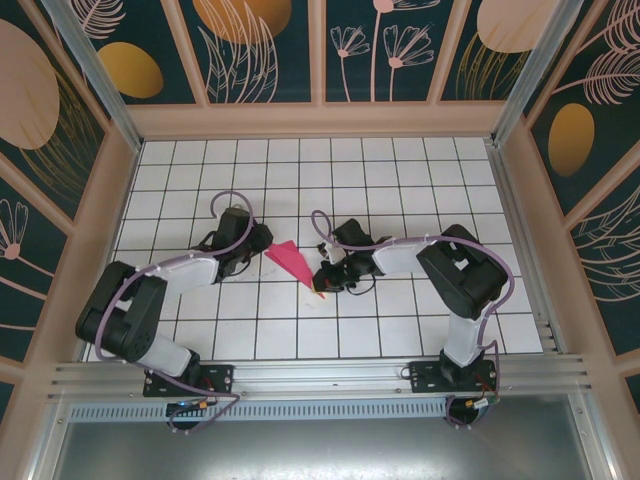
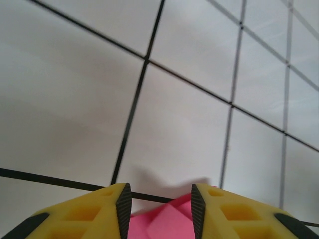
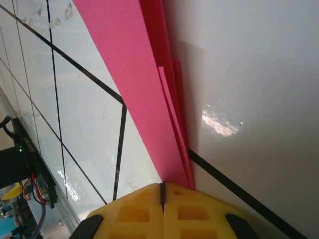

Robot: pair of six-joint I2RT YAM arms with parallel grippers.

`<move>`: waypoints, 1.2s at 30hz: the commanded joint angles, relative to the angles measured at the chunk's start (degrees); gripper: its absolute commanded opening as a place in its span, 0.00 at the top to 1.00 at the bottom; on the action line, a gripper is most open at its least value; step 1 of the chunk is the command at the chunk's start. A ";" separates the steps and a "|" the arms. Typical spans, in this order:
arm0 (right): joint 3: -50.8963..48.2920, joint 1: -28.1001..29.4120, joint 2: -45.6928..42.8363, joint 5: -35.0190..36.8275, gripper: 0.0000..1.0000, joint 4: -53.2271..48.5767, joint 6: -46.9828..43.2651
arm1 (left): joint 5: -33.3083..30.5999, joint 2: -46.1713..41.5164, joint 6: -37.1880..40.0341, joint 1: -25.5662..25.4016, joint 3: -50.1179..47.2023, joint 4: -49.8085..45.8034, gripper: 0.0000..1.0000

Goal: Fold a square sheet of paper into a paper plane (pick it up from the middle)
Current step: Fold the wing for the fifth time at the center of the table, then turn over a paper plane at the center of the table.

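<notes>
Paper plane (image 1: pixel 290 262) tip between closed right fingers (image 3: pixel 199 214)

paper plane (image 2: pixel 167 224) cropped at bottom edge

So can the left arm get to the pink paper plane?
Probably yes: the left gripper sits at the wide end of the paper plane, jaws apart, nothing blocking. The right gripper pinches the pointed end.

The table (image 1: pixel 400 180) under my claws is white, ruled in black squares (glossy enough to catch the light). On it lies the pink plane (image 1: pixel 290 263), its wide end at my left claw (image 1: pixel 258 246), its point at my right claw (image 1: pixel 322 284).
</notes>
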 commanded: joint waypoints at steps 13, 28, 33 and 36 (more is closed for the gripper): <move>-0.49 -2.94 -13.02 5.28 1.00 0.27 4.79 | 3.78 -1.97 -5.47 -7.89 7.90 -7.05 0.46; -8.84 -13.65 -18.82 14.69 0.88 1.58 8.36 | -9.93 19.63 -8.80 -19.20 33.31 -35.44 0.31; -9.97 -13.74 -20.58 17.90 0.87 1.57 9.48 | -14.76 28.37 -10.17 -22.33 43.21 -46.54 0.30; -10.67 -13.83 -21.33 18.92 0.87 1.59 10.00 | -16.94 31.09 -10.92 -23.05 46.66 -50.87 0.31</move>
